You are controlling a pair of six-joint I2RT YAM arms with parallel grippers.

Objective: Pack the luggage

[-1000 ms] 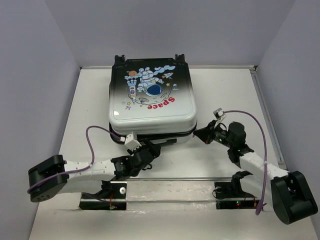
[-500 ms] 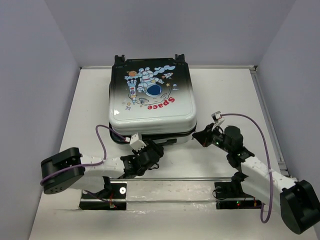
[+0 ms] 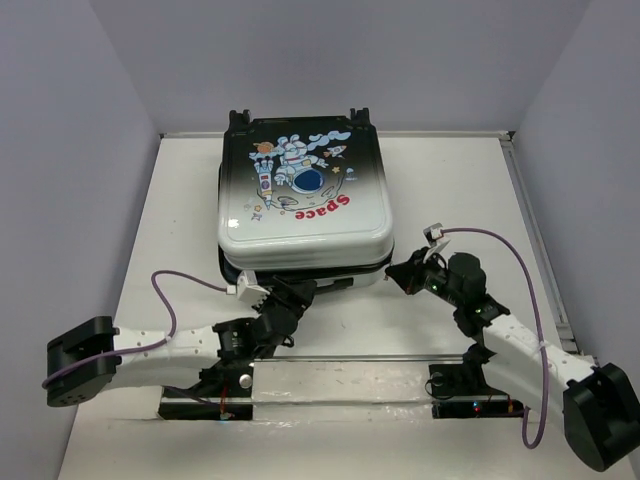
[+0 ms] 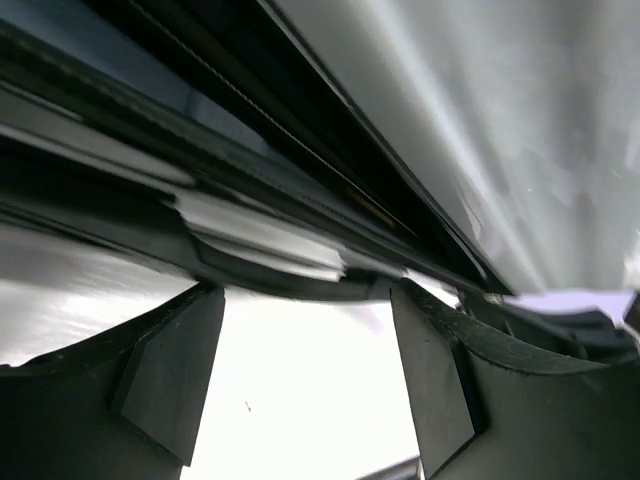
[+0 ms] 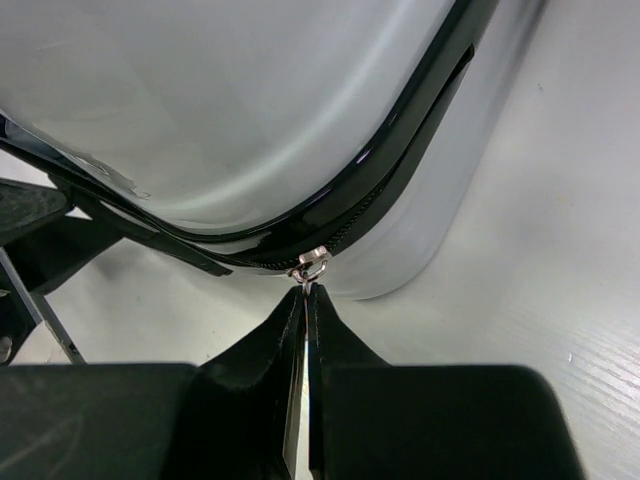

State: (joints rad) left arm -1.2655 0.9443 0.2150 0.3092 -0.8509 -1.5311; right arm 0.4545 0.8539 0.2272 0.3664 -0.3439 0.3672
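The luggage [image 3: 300, 195] lies flat in the middle of the table, lid down, astronaut and red "Space" facing up. My right gripper [image 3: 403, 270] is at its near right corner, shut on the metal zipper pull [image 5: 312, 265] of the black zipper seam [image 5: 400, 160]. My left gripper [image 3: 298, 292] is open at the near front edge, its fingers [image 4: 170, 370] just below the seam [image 4: 260, 230], holding nothing. The lining and inside are hidden.
The black wheels [image 3: 240, 118] point to the far side. A metal rail [image 3: 340, 362] runs along the near edge by the arm bases. White walls stand left, right and behind the table [image 3: 450, 190].
The left arm's elbow swung out to the left and its gripper shifted slightly along the front edge. The right gripper stays at the corner on the pull.
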